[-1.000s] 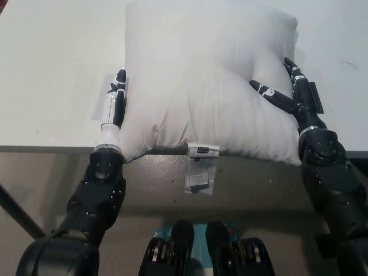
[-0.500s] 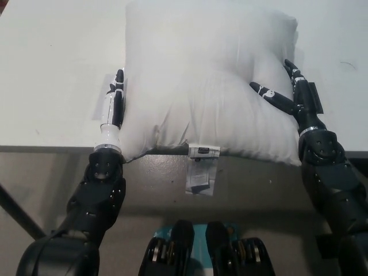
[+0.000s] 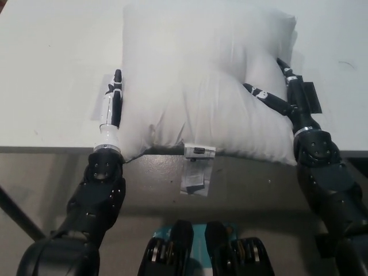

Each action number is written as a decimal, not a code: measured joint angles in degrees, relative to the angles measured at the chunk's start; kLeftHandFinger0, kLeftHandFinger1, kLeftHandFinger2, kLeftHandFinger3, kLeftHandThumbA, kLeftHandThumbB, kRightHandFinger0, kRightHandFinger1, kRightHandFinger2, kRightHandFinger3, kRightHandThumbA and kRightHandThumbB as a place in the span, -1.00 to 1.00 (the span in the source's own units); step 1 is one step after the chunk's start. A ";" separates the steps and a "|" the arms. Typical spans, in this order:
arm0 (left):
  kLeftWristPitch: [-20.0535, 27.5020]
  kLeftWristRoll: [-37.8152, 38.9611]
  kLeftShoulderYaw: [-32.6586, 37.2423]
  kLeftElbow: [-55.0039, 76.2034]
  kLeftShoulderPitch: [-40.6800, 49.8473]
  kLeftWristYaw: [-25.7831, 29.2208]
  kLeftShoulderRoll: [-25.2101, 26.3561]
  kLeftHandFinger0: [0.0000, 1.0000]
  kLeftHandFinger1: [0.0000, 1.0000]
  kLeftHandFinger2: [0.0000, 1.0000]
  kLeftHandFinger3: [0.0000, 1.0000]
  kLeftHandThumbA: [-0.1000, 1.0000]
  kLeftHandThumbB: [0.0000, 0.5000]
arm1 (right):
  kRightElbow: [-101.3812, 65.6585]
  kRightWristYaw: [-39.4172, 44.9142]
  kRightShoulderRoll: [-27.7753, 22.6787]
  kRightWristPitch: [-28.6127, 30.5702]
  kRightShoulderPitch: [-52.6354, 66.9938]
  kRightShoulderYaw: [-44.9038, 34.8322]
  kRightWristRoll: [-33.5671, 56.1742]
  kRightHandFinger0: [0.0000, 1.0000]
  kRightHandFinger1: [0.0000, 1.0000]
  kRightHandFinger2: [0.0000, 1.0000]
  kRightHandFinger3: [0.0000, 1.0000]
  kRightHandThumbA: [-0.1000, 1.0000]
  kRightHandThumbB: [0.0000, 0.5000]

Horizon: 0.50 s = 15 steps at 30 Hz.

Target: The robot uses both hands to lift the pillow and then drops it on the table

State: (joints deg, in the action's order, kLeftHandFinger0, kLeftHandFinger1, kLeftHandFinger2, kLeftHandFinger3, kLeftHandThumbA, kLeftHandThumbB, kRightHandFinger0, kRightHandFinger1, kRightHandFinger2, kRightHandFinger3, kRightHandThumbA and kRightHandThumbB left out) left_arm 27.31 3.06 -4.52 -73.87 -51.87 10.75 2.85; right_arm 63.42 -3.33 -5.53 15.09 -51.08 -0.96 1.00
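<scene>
**Basically: both hands open against the pillow's sides at the near edge of the tabletop**

The white pillow (image 3: 207,80) sat on the white tabletop (image 3: 52,69), toward its near edge and right of centre. Its near seam overhung that edge slightly, and its far side ran out of frame at the top. The fabric was creased and dented on the right, where the hand pressed in.

The left hand (image 3: 112,103) lay flat against the pillow's left side, fingers straight and pointing toward the far edge, touching the fabric. It was in plain view from wrist to fingertips, open and only pressing against the pillow, not gripping it.

The right hand (image 3: 282,95) was at the pillow's right side near its near-right corner. One digit was laid across the top of the fabric and another ran up along the side, with the two spread open and pressing into the pillow. It was pushing the pillow.

A small white tag (image 3: 198,150) with a dark mark hung from the pillow's near seam, just past the tabletop's near edge. A clear label strip (image 3: 195,179) dangled below it.
</scene>
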 measured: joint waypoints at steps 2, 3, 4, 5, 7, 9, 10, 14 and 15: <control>0.00 0.52 -0.25 0.23 0.03 0.01 -0.30 1.00 1.00 1.00 1.00 1.00 -0.42 | -0.65 0.18 0.47 -0.08 0.11 0.38 0.00 1.00 1.00 1.00 1.00 1.00 0.13; 0.00 0.94 -0.42 0.39 0.05 0.00 -0.39 1.00 1.00 1.00 1.00 1.00 -0.43 | -1.26 0.35 0.88 -0.20 0.16 0.67 0.02 1.00 1.00 1.00 1.00 1.00 0.10; 0.00 1.33 -0.67 0.99 0.19 -0.02 -0.61 1.00 1.00 1.00 1.00 1.00 -0.42 | -2.21 0.37 1.26 -0.36 0.32 1.07 0.02 1.00 1.00 1.00 1.00 1.00 0.09; 0.00 1.73 -0.94 1.50 0.35 -0.01 -0.88 1.00 1.00 1.00 1.00 1.00 -0.48 | -3.17 0.37 1.60 -0.47 0.51 1.42 0.01 1.00 1.00 1.00 1.00 1.00 0.04; 0.00 2.46 -1.49 2.34 0.60 0.00 -1.60 1.00 1.00 1.00 1.00 1.00 -0.48 | -4.35 0.36 2.28 -0.75 0.73 1.97 0.01 1.00 1.00 1.00 1.00 1.00 0.02; 0.00 3.19 -1.83 3.05 0.85 0.00 -2.20 1.00 1.00 1.00 1.00 1.00 -0.48 | -5.40 0.35 2.82 -1.14 1.00 2.27 0.02 1.00 1.00 1.00 1.00 1.00 0.02; 0.01 3.45 -1.91 3.26 0.94 0.00 -2.39 1.00 1.00 1.00 1.00 1.00 -0.41 | -5.57 0.35 2.92 -1.28 1.08 2.37 0.01 1.00 1.00 1.00 1.00 1.00 0.09; 0.00 4.93 -2.79 4.13 1.26 0.01 -3.36 1.00 1.00 1.00 1.00 1.00 -0.42 | -6.54 0.24 3.03 -1.87 1.68 2.37 0.29 1.00 1.00 1.00 1.00 1.00 0.06; 0.00 5.17 -2.88 4.18 1.30 0.01 -3.55 1.00 1.00 1.00 1.00 1.00 -0.43 | -6.74 0.23 3.06 -1.98 1.74 2.37 0.39 1.00 1.00 1.00 1.00 1.00 0.06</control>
State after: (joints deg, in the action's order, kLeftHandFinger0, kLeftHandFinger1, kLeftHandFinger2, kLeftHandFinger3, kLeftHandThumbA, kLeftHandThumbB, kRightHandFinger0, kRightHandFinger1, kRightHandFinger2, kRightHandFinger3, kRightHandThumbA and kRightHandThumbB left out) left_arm 27.31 8.23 -7.40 -69.68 -50.57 10.77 -0.70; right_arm 56.68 -3.10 -2.48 13.11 -49.34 1.41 1.39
